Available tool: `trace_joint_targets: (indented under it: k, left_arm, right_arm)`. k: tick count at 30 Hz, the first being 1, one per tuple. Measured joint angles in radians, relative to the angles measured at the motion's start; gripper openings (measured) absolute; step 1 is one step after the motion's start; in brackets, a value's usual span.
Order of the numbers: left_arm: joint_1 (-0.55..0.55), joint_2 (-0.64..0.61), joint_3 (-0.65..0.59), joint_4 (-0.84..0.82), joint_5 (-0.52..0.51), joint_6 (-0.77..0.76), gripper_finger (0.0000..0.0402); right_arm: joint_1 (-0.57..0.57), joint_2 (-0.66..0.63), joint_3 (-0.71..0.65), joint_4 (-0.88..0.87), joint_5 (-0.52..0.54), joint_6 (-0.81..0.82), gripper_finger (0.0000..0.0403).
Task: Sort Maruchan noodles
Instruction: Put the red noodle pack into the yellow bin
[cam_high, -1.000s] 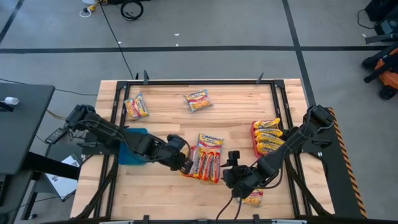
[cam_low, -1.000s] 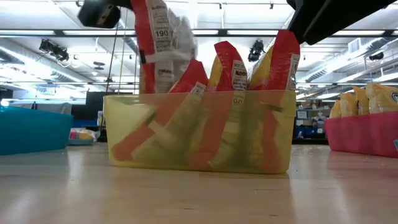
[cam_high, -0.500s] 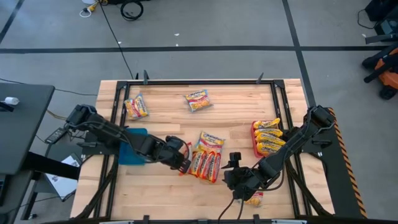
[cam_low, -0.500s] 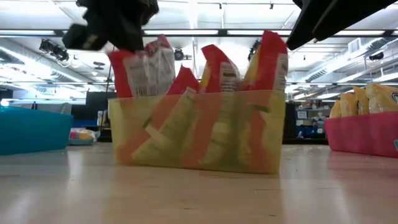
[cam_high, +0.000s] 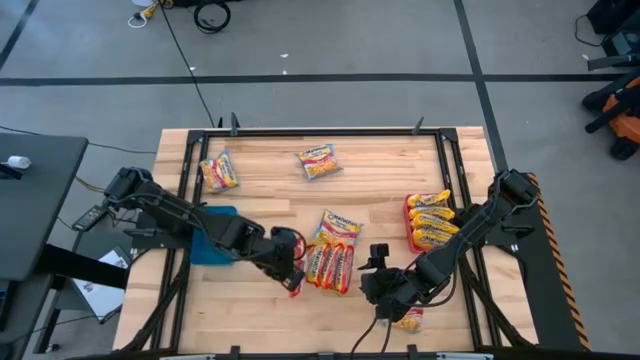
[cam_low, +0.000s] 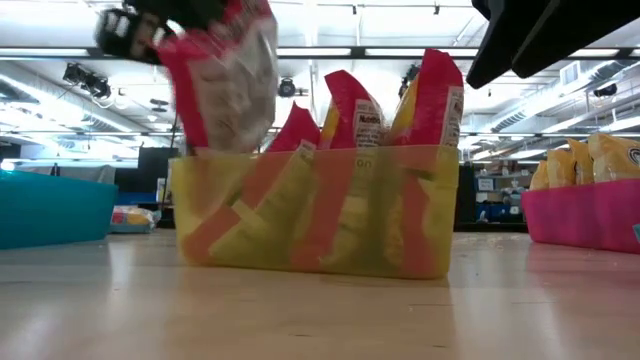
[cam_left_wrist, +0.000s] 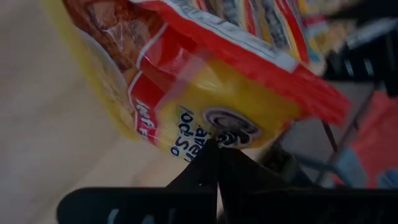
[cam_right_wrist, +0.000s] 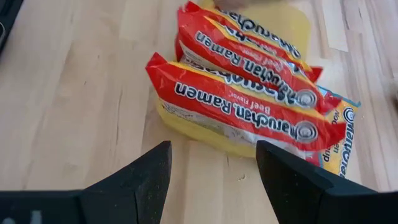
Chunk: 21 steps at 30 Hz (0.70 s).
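Observation:
A yellow tray (cam_high: 322, 285) near the table's middle holds several red Maruchan packets (cam_high: 335, 258) standing on edge; it also shows in the low view (cam_low: 315, 215). My left gripper (cam_high: 284, 266) is shut on one red packet (cam_low: 228, 80) above the tray's left end. My right gripper (cam_high: 376, 280) is open and empty just right of the tray, its fingers (cam_right_wrist: 144, 180) pointing at the tray's packets (cam_right_wrist: 242, 118). Loose packets lie at the far left (cam_high: 218, 170), far middle (cam_high: 318, 160) and near right (cam_high: 408, 318). My left gripper pinches the red packet by one edge, at its yellow printed patch (cam_left_wrist: 208, 134), between its two shut fingers. The packet (cam_left_wrist: 186, 74) is lifted and tilted, hanging below the gripper (cam_low: 150, 22). Its lower end (cam_low: 205, 140) is at the height of the tray's rim.
A red tray (cam_high: 409, 222) with yellow-orange packets (cam_high: 432, 222) stands at the right; it shows pink in the low view (cam_low: 585, 215). A blue tray (cam_high: 208, 245) sits at the left under my left arm, also in the low view (cam_low: 55, 208). Bare wood lies near the front edge.
My left gripper has dipped with the red packet toward the yellow tray's left end, then risen again, drifting slightly toward the table's near edge. The packet stands more tilted now than a second ago.

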Motion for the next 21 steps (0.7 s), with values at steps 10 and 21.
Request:
trace_joint_targets:
  k: [10,21]
  left_arm:
    - [0.087,0.0,0.005,-0.063,0.147,0.039,0.0002]
    - [0.12,0.0,0.005,-0.06,0.233,0.082,0.0003]
  right_arm:
    - [-0.011,0.0,0.0,0.06,0.088,-0.068,0.024]
    - [-0.282,0.039,-0.062,0.597,0.26,-0.493,0.024]
